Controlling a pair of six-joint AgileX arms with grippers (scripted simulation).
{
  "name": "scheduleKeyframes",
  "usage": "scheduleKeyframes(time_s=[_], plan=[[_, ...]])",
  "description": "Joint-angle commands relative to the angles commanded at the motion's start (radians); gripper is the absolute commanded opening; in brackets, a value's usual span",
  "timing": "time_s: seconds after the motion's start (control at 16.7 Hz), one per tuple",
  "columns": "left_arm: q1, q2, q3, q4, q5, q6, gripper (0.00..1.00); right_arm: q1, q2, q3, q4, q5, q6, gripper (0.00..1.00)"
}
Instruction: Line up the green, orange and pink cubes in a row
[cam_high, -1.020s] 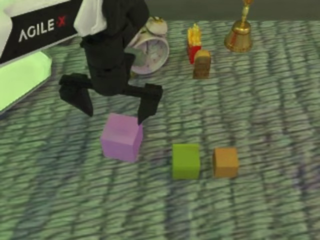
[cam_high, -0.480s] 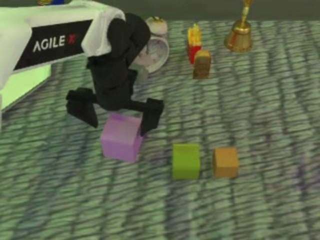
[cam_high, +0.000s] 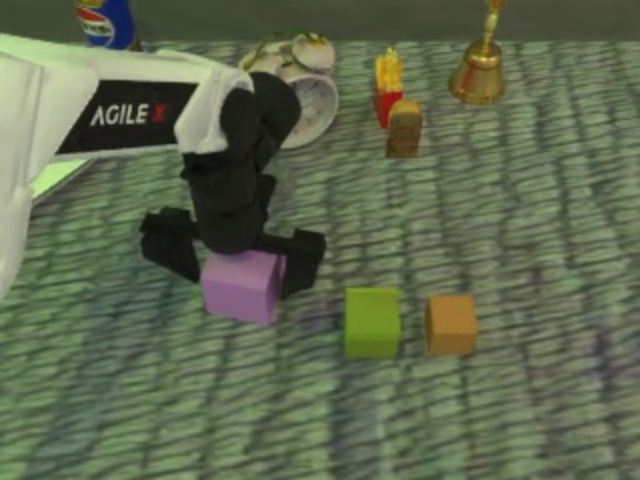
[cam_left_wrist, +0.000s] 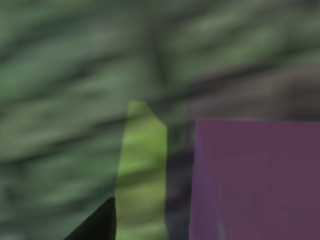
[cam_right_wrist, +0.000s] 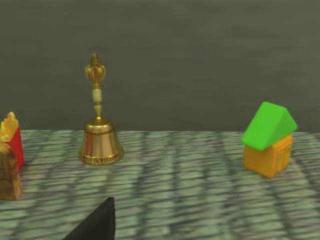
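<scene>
The pink cube (cam_high: 240, 285) stands at the left of the row, and it fills much of the left wrist view (cam_left_wrist: 255, 180). My left gripper (cam_high: 238, 262) is down over it and open, one black finger on either side, with no contact that I can see. To its right stands the green cube (cam_high: 372, 322), also in the left wrist view (cam_left_wrist: 142, 170). The orange cube (cam_high: 451, 324) stands just right of the green one. My right gripper is outside the top view; one dark fingertip (cam_right_wrist: 102, 220) shows above bare mat, holding nothing.
Along the back stand a blue can (cam_high: 105, 22), an alarm clock (cam_high: 300, 95), a fries figure (cam_high: 387, 85), a brown toast figure (cam_high: 404, 128) and a gold bell (cam_high: 480, 65). A toy house with a green roof (cam_right_wrist: 268, 140) appears in the right wrist view.
My left gripper has come down and slightly toward the front, from above and behind the pink cube to straddling it. The cubes have not moved.
</scene>
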Motion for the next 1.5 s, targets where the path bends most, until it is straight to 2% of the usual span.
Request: scheduleKeyframes(time_s=[0.06, 0.84, 1.5], plan=[[0.0, 0.0, 0.0, 0.0, 0.0, 0.0, 1.0, 0.0, 0.0, 0.0, 0.0, 0.0, 0.0, 1.0], [0.0, 0.0, 0.0, 0.0, 0.0, 0.0, 0.02, 0.0, 0.0, 0.0, 0.0, 0.0, 0.0, 1.0], [0.001, -0.014, 0.017, -0.021, -0.002, 0.002, 0.0, 0.0, 0.0, 0.0, 0.0, 0.0, 0.0, 1.0]])
